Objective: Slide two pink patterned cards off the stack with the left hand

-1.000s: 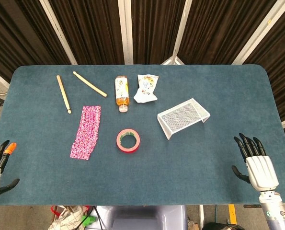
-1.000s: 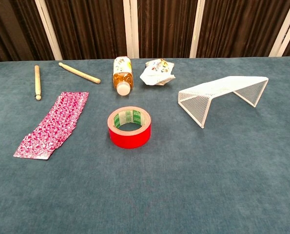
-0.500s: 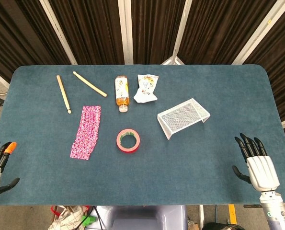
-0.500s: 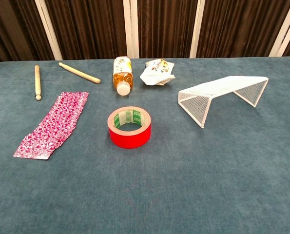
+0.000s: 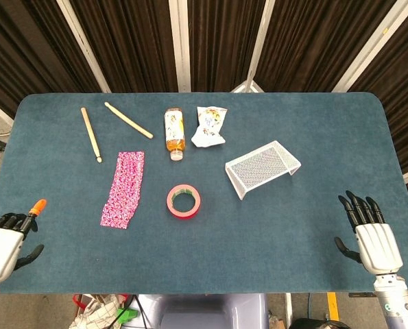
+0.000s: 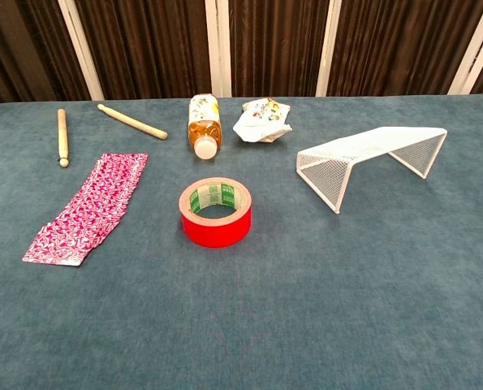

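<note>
The pink patterned cards lie fanned in a long strip on the blue table's left half, also visible in the chest view as the same cards. My left hand hovers at the near left edge, well left of and nearer than the cards, holding nothing. Its orange-tipped finger points toward the cards, and the other fingers look bent. My right hand is at the near right edge with its fingers spread and nothing in it. Neither hand shows in the chest view.
A red tape roll sits just right of the cards. Behind them lie two wooden sticks, a bottle on its side and a crumpled wrapper. A white wire rack stands right of centre.
My left hand has moved in over the table edge toward the cards and turned, its orange-tipped finger now pointing forward. The right hand has slipped slightly back. The objects have not moved.
</note>
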